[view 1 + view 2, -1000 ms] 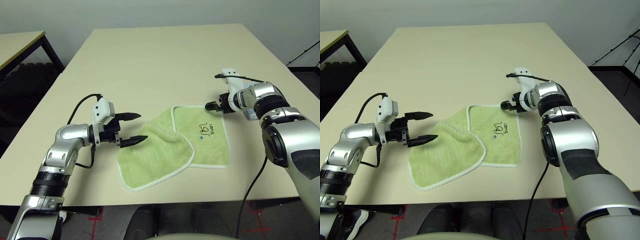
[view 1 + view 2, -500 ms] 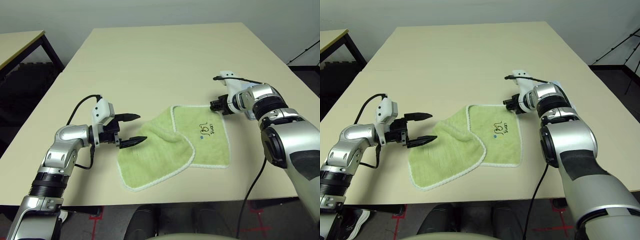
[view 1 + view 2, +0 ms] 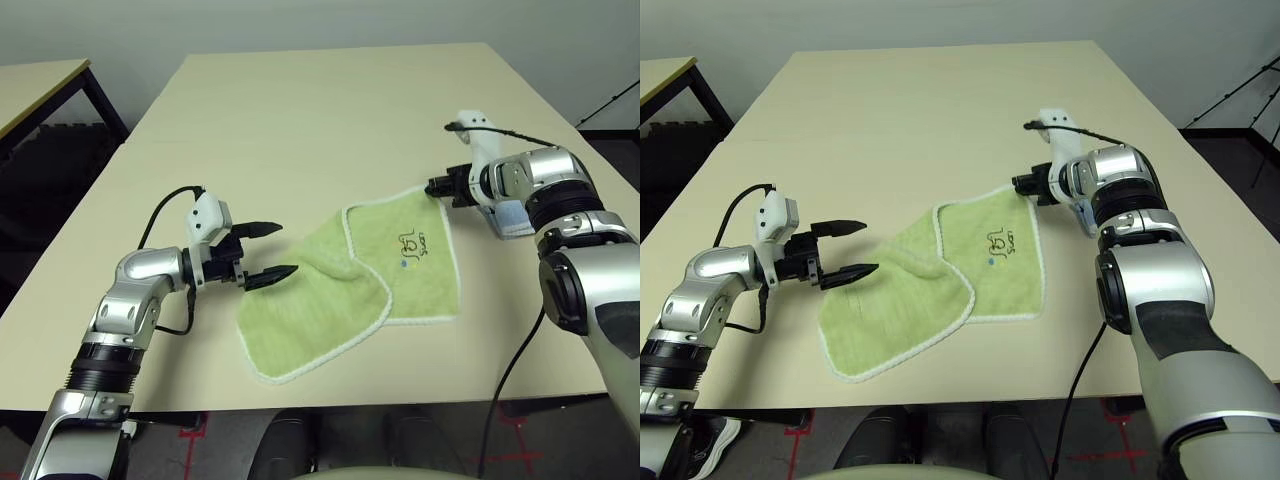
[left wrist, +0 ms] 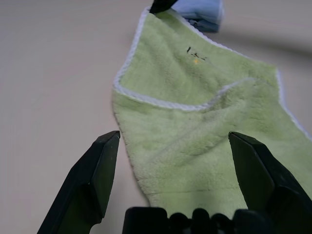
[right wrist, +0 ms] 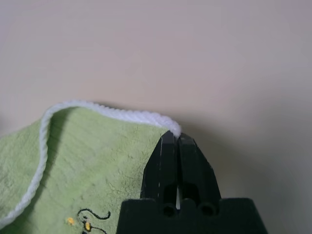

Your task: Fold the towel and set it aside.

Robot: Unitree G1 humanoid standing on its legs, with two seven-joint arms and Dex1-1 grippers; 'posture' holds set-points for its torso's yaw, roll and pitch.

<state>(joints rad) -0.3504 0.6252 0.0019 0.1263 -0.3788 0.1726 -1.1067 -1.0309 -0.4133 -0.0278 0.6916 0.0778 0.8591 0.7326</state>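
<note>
Green terry cloth, the towel (image 3: 345, 290) lies near the front of the tabletop (image 3: 300, 110), partly doubled: its left portion is folded over and rumpled, while the right portion, bearing the dark writing and blue dot, is flat except at the far right corner. That corner is raised off the surface, pinched in the right hand (image 3: 437, 187), whose fingers are pressed together on the white edging; the right wrist view confirms the edging caught at the fingertips. The left hand (image 3: 262, 251) hovers at the towel's left edge with its fingers spread wide and nothing between them. A light blue folded cloth (image 3: 507, 217) sits beside the right forearm. Judgement: the step in hand is lifting the gripped corner to raise the towel off the table. To do it well, the corner should be lifted high and kept held, so the towel hangs open and the left hand can take another corner. The grip is shallow; a quick pull could slip it.
</note>
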